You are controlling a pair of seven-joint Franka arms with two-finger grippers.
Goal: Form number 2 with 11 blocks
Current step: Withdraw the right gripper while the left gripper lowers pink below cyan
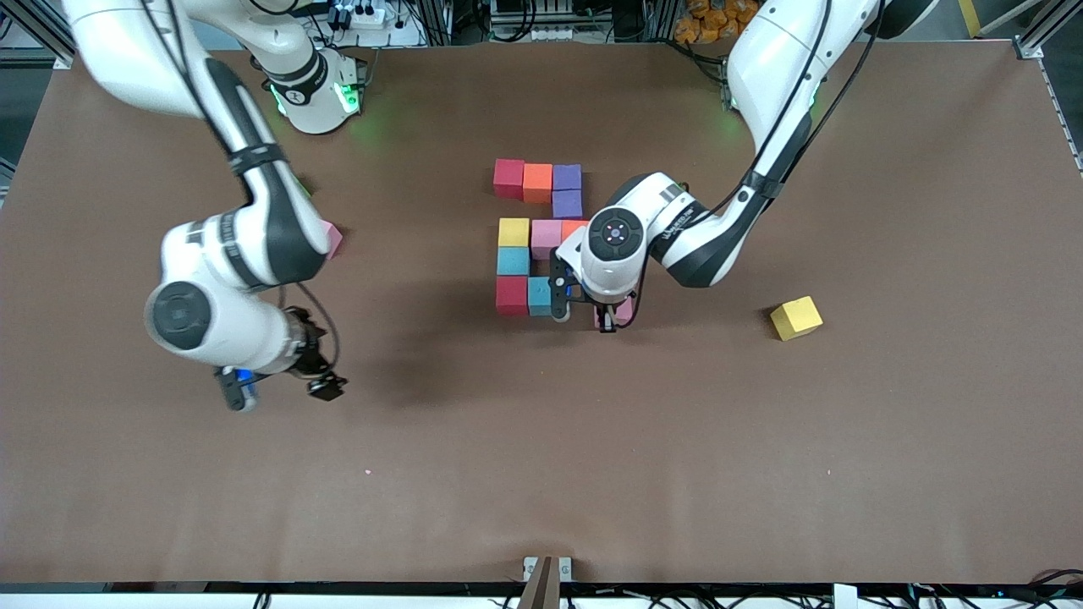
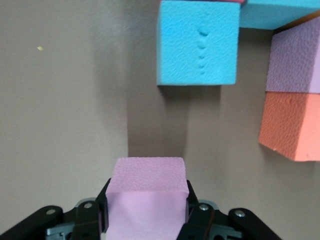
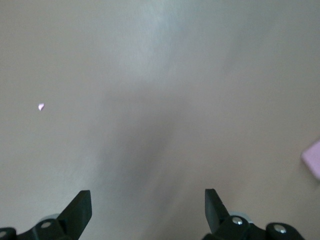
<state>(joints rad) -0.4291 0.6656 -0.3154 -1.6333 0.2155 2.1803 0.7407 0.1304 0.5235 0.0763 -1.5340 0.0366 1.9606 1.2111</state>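
Mostly hidden in the front view: the left hand (image 1: 606, 320), tucked under its own wrist just below centre frame, clenched on a pink block (image 2: 146, 200) that shows only as a pink sliver there. Plain in the left wrist view, though: pink block pinched between two dark fingers (image 2: 196, 216), low over the bare brown counter (image 1: 761, 474), just beside a light blue block (image 2: 197, 42).

Partly covered by the left arm: the number 2 (image 1: 538, 228) at centre frame, its lower corner unfilled. Possibly another pink block (image 1: 333, 238) peeking from under the right arm, upper left of centre. Lone yellow block (image 1: 795, 318) at right of centre.

Right hand (image 1: 279, 391) at lower left, released and wide, moving quickly over bare counter.
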